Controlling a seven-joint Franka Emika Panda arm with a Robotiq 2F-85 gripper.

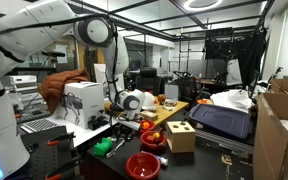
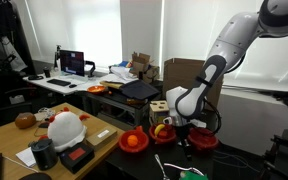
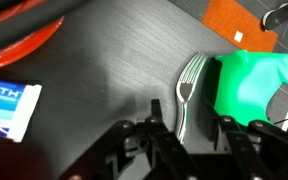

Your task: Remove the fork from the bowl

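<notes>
Claw (image 3: 189,122) open, jaws astride the fork (image 3: 189,80) on bare tabletop (image 3: 104,70) — green object (image 3: 249,85) just beside its tines.

The silver fork (image 3: 187,92) lies flat on the dark tabletop, outside the bowl, tines pointing away from the jaws and handle running between them. The small glossy red bowl (image 1: 154,139) sits upright, apart from the jaws.

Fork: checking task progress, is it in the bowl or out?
Out: wrist view shows the fork lying flat on the dark tabletop beside a green object.
</notes>
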